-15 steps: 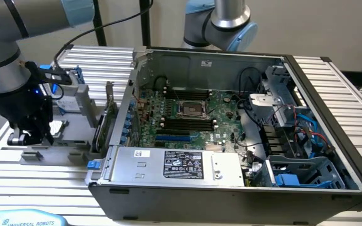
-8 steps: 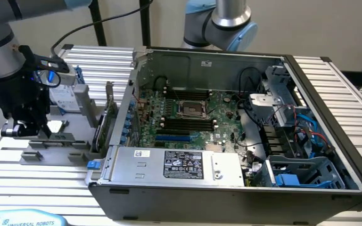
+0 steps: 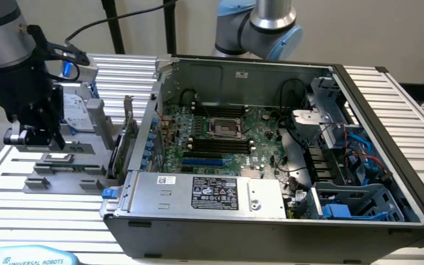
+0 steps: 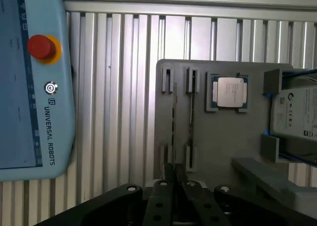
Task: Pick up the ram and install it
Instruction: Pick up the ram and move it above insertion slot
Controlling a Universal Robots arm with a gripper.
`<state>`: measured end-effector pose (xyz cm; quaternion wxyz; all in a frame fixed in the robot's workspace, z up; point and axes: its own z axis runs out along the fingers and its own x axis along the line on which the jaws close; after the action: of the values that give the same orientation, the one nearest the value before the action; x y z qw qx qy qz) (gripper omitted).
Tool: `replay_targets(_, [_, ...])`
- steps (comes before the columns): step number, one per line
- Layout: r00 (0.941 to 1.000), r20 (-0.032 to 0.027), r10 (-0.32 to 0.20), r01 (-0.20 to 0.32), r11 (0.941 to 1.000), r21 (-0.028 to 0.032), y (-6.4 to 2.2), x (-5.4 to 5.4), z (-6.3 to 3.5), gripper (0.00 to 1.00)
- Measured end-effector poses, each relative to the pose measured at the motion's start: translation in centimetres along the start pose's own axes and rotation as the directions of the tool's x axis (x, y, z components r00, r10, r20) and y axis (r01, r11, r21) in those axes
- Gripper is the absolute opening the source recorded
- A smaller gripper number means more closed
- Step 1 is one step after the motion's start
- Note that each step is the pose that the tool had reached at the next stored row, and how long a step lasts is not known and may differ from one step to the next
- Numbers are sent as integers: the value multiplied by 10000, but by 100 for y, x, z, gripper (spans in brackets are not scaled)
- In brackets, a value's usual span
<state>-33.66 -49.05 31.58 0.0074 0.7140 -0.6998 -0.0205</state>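
Note:
One ram stands on edge in the slots of a grey fixture plate (image 4: 218, 137). A second ram (image 4: 174, 122) is held in my gripper, and the first ram (image 4: 191, 112) sits beside it. My gripper (image 4: 175, 175) hovers above the plate. Its fingers (image 4: 169, 172) are close together with a ram between them. In the exterior view my gripper (image 3: 39, 138) hangs over the fixture plate (image 3: 57, 179) at the exterior view's left, outside the open computer case (image 3: 271, 221). The motherboard's black slots (image 3: 212, 144) lie inside the case.
A silver processor chip (image 4: 230, 92) and a hard drive (image 4: 297, 112) also rest on the fixture. A teach pendant (image 4: 34, 87) with a red button lies beside it on the ribbed aluminium table (image 4: 124, 87). A green card with a bracket (image 3: 127, 138) stands by the case wall.

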Motion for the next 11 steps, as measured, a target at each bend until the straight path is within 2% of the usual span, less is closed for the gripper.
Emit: replay_targets(11, [10000, 47, -2, 2, 10000, -18, -483, 1, -485, 13])
